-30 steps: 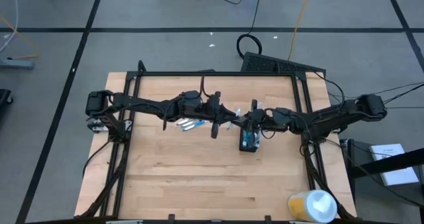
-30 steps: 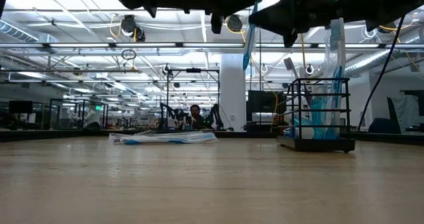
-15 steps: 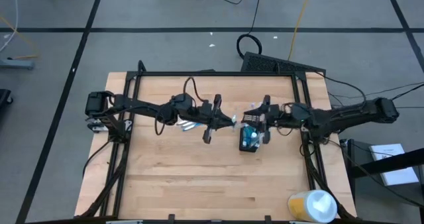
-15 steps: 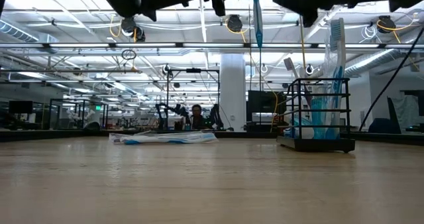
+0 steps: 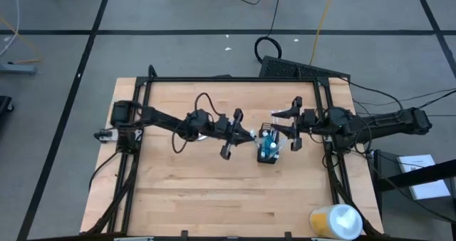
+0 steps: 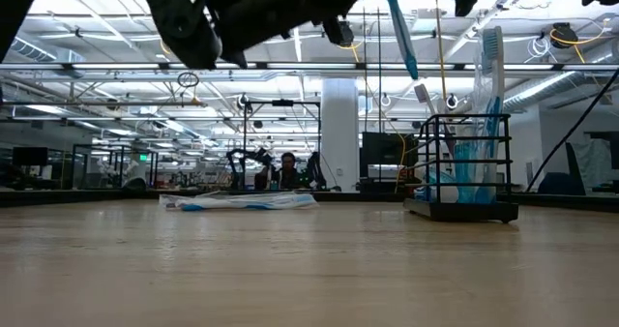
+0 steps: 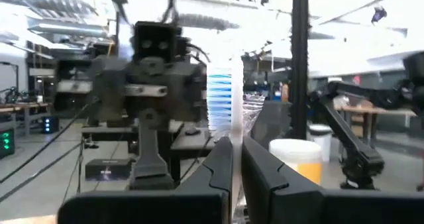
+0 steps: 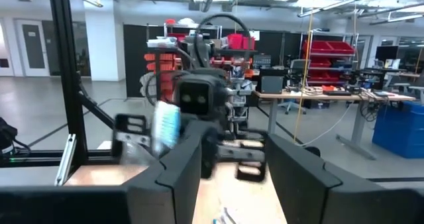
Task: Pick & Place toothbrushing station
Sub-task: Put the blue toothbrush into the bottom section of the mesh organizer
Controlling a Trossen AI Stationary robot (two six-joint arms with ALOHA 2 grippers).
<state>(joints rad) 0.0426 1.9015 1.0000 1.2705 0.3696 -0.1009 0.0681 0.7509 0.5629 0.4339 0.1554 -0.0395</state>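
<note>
Above the table, my left gripper (image 7: pixel 233 159) holds a single toothbrush (image 7: pixel 222 105), fingers pinched tight on the thin handle with the bristle head standing clear beyond the tips. In the overhead view that left gripper (image 5: pixel 239 129) sits just short of the black wire-mesh cup (image 5: pixel 268 150), which stands a little ahead of it and to its side. The right gripper (image 5: pixel 294 130), fingers spread and nothing between them, hangs just on the far side of the cup, facing mine.

From table height, the carried toothbrush (image 6: pixel 400 29) hangs tilted above and beside the cup (image 6: pixel 462 168), where several brushes already stand upright. The remaining loose wrapped brushes lie flat behind my left gripper, well apart from the cup.

The risks, as I judge them: the brush is tilted, so if I lower it now its tip may catch on the wire rim or on the brushes already inside, and either twist in the pinch or tip the light cup over. The two grippers are close across the cup, and a careless sweep could knock them together. Releasing too high could let the brush bounce out onto the table.
</note>
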